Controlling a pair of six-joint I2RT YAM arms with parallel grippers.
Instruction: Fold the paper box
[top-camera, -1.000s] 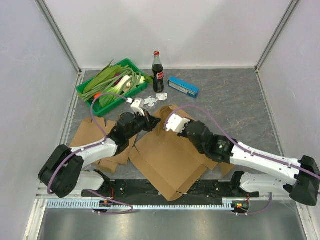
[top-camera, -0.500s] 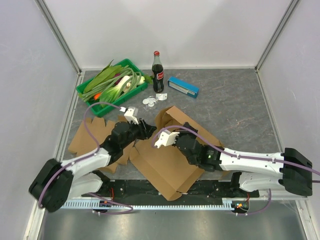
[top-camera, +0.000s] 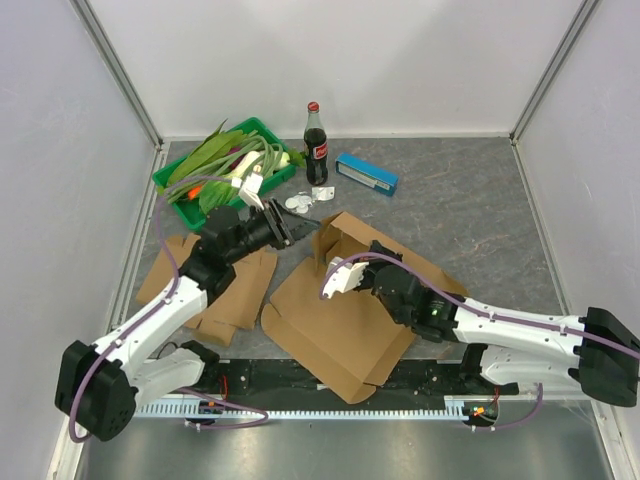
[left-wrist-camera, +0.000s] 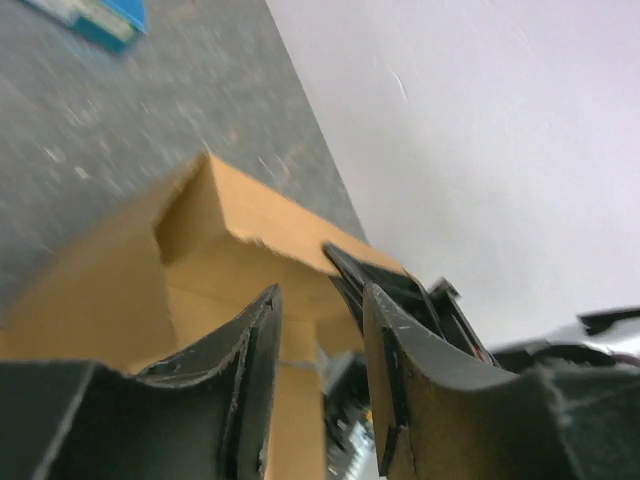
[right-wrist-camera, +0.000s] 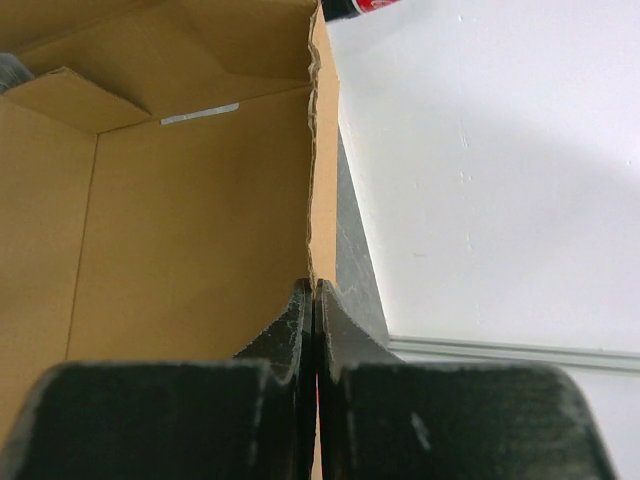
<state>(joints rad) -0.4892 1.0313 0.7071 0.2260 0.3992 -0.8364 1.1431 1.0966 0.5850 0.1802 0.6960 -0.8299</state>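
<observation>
The brown paper box (top-camera: 335, 325) lies mostly flat in the middle of the table, with one wall (top-camera: 335, 232) standing up at its far side. My right gripper (top-camera: 377, 252) is shut on the edge of that raised wall; in the right wrist view the jaws (right-wrist-camera: 314, 285) pinch the cardboard edge, with the box's inside (right-wrist-camera: 180, 220) to the left. My left gripper (top-camera: 298, 231) hovers open just left of the raised wall and holds nothing. In the left wrist view its fingers (left-wrist-camera: 320, 330) stand apart, the raised wall (left-wrist-camera: 235, 225) lying beyond them.
More flat cardboard pieces (top-camera: 195, 285) lie under my left arm. At the back stand a green tray (top-camera: 178, 195) of vegetables, a cola bottle (top-camera: 316, 145), a blue packet (top-camera: 366, 173) and some white scraps (top-camera: 305, 201).
My left gripper has opened, let go of the box and risen. The right gripper has stayed shut on the wall and shifted a little.
</observation>
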